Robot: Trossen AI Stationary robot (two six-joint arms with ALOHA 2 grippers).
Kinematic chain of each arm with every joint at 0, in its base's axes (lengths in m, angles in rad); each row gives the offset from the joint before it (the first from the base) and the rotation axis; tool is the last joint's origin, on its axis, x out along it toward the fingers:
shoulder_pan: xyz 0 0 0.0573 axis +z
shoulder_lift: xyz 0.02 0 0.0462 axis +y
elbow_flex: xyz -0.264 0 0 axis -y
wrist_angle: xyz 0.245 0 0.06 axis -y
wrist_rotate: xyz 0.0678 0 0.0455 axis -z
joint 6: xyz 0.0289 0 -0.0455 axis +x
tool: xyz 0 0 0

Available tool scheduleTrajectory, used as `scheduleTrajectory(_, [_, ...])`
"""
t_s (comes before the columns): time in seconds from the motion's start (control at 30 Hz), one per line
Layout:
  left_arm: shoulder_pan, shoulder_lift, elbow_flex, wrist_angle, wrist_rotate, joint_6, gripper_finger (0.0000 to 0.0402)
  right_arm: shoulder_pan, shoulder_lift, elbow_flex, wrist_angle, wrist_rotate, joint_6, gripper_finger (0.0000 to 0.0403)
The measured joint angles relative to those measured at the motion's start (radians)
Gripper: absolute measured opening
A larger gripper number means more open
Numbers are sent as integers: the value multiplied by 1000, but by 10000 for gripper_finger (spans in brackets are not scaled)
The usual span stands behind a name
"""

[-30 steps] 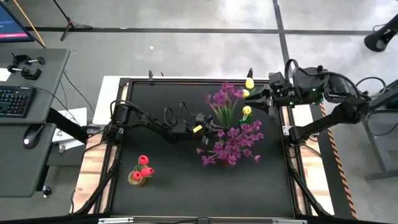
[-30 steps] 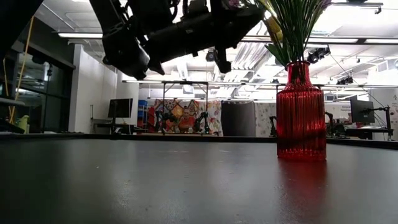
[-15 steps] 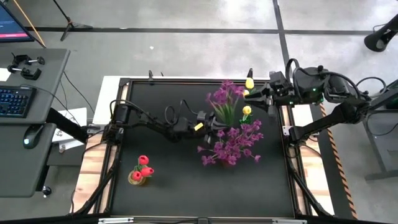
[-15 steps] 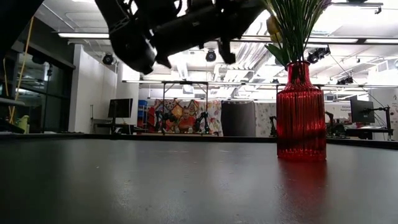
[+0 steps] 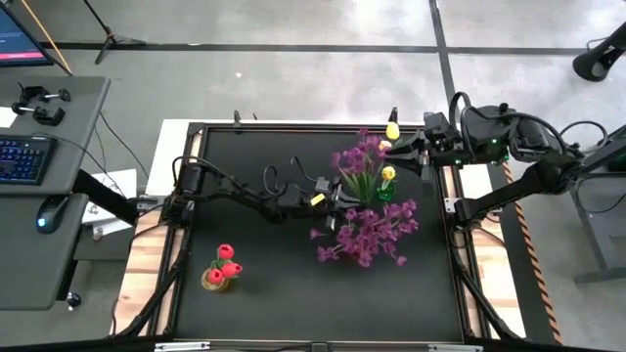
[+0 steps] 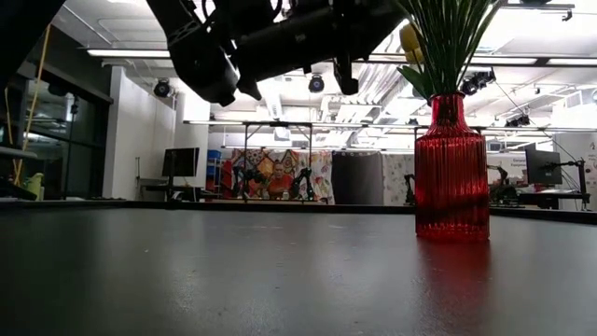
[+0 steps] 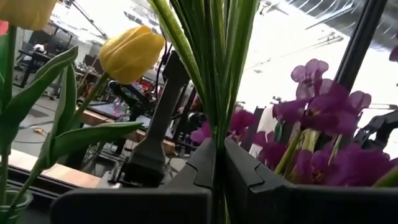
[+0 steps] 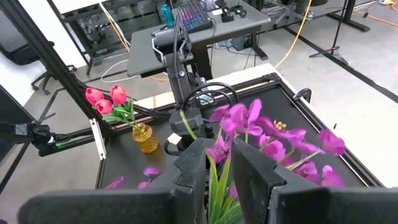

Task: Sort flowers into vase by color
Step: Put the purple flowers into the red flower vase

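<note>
A red ribbed vase (image 6: 451,168) stands on the black table and holds green stems; from above it lies under purple blossoms (image 5: 358,158). My left gripper (image 5: 339,202) is at mid-table, shut on the stems of a purple spray (image 5: 370,233), high above the table. Three yellow tulips (image 5: 387,174) stand in a small green vase (image 5: 384,193) beside the red one. My right gripper (image 5: 396,149) is at the far right, with green stems and purple blossoms (image 8: 249,121) between and in front of its fingers. Red tulips (image 5: 225,262) stand in a yellow vase (image 5: 217,281) at the near left. My left gripper pinches a bundle of thin green stems (image 7: 217,134) between its two fingers, which lie across them. The spray is lifted clear of the table, and its blossoms (image 7: 323,106) spread beyond the fingers toward the table's right side. My right gripper has green stems and leaves (image 8: 219,180) between its two fingers, coming level from the table's right side. The purple blossoms stand just past the fingertips, toward the left. Which stem it has, I cannot tell.
The black table top (image 5: 284,284) has free room along its near edge and at the far left. A desk with a keyboard (image 5: 22,156) and a mouse stands left of the table.
My left gripper has gone a little toward the table's right edge with the purple spray, whose blossoms have shifted right and nearer. In the low view the arm has risen. The small green vase now shows beside the spray.
</note>
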Motion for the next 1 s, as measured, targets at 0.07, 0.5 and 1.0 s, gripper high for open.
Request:
scheduleTrajectory(0.07, [0, 0, 0, -13, 0, 16, 0, 0, 0, 0, 0, 0, 0, 67])
scheduleTrajectory(0.5, [-1, 0, 0, -36, 32, 110, 0, 0, 0, 0, 0, 22, 0, 67])
scheduleTrajectory(1.0, [-32, -3, 2, -107, 97, 287, 0, -2, 0, 0, 0, 53, 26, 67])
